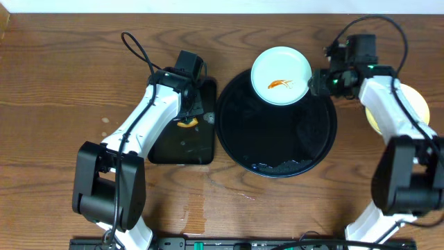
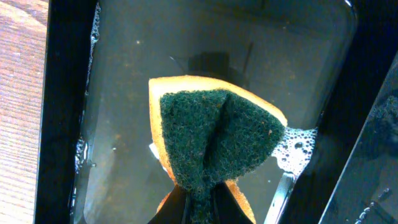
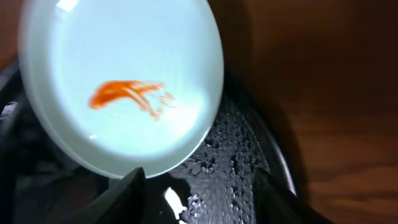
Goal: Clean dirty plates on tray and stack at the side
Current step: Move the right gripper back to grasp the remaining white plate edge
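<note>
A mint-white plate (image 1: 281, 75) with an orange sauce smear sits at the far rim of the round black tray (image 1: 277, 149). In the right wrist view the plate (image 3: 118, 87) lies just ahead of my open right gripper (image 3: 199, 180), with its left finger close to the plate's near edge. In the overhead view the right gripper (image 1: 316, 82) is at the plate's right side. A pale yellow plate (image 1: 415, 103) lies on the table at the right, partly hidden by my right arm. My left gripper (image 2: 199, 196) is shut on an orange and green sponge (image 2: 214, 137).
The sponge (image 1: 187, 123) hangs over a small rectangular black tray (image 1: 182, 149) left of the round one; it holds soapy water (image 2: 295, 146). The round tray's wet floor (image 3: 236, 162) shows foam at its near edge (image 1: 281, 165). Brown wooden table (image 1: 55, 90) all round.
</note>
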